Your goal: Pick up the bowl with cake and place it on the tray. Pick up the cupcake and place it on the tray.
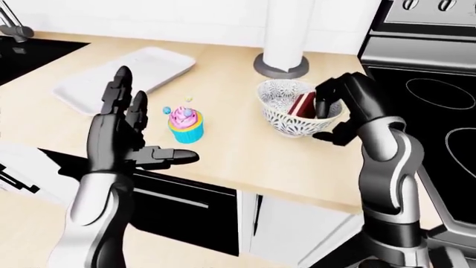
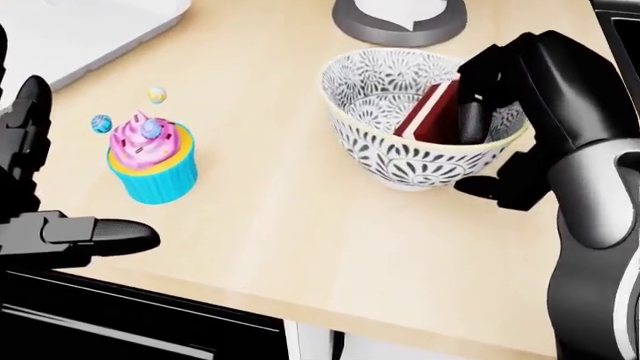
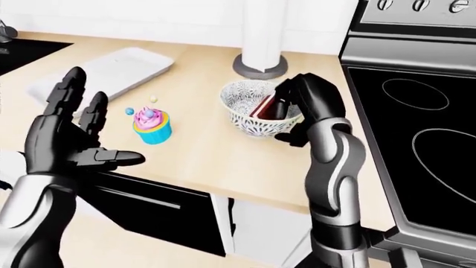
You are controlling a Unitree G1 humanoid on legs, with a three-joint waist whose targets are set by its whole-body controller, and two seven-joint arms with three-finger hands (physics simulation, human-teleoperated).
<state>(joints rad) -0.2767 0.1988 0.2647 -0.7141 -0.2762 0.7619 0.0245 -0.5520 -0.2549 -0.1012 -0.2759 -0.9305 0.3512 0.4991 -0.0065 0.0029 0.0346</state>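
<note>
The patterned bowl [image 2: 385, 131] with a red cake slice [image 2: 428, 112] stands on the wooden counter, right of centre in the head view. My right hand [image 2: 485, 157] grips its right rim, fingers [image 2: 478, 97] inside and thumb outside below. The cupcake [image 2: 152, 156], pink frosting in a blue case, stands to the bowl's left. My left hand [image 1: 141, 134] is open and empty, palm towards the cupcake, just left of it and not touching. The white tray [image 1: 111, 84] lies at the upper left of the left-eye view.
A paper towel holder [image 1: 283, 61] stands just above the bowl. A black stove [image 1: 431, 100] borders the counter on the right. A dark sink [image 1: 26, 56] is at the far left. Two small candy balls [image 2: 157, 94] stick up above the cupcake.
</note>
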